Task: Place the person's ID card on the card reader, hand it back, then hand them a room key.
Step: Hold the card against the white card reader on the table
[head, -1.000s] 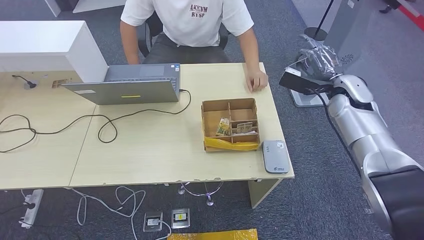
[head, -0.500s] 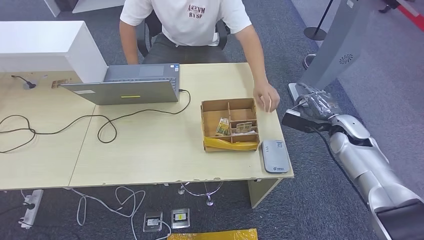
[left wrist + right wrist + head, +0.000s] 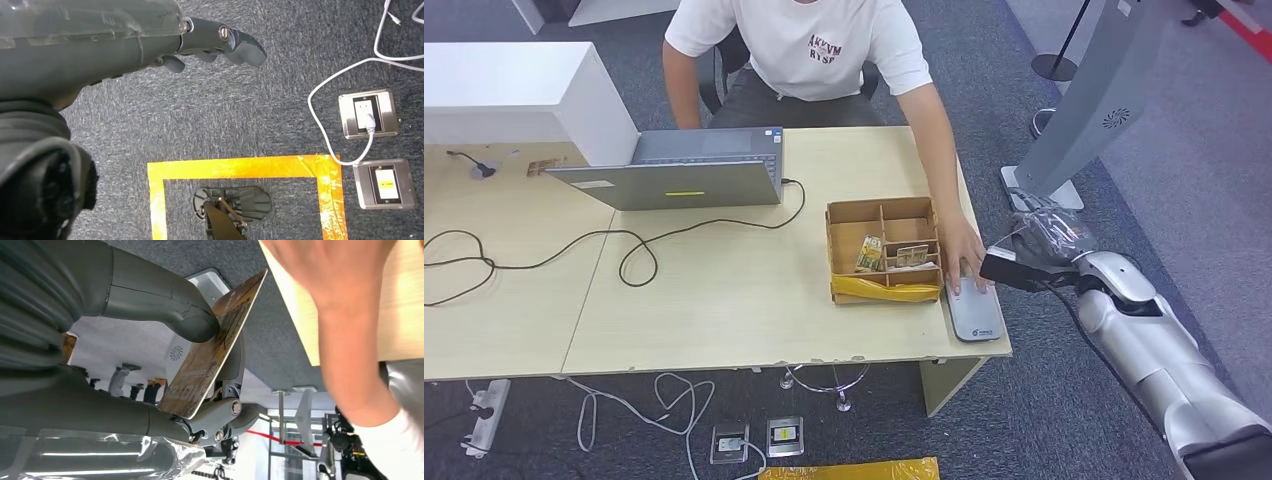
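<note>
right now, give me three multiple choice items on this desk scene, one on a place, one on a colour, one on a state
1. Where does the card reader lie?
A. by the desk's near right corner
B. under the laptop
C. on the floor

2. What colour is the tape along the front of the cardboard box?
A. blue
B. yellow
C. red

3. What is the right hand doing?
A. hanging open
B. pressing the reader
C. pinching a card

Answers:
1 A, the head view shows it beside the box at that corner, with the person's hand on it.
2 B, a yellow strip crosses the box front.
3 C, the right wrist view shows the thumb clamping the card.
</note>
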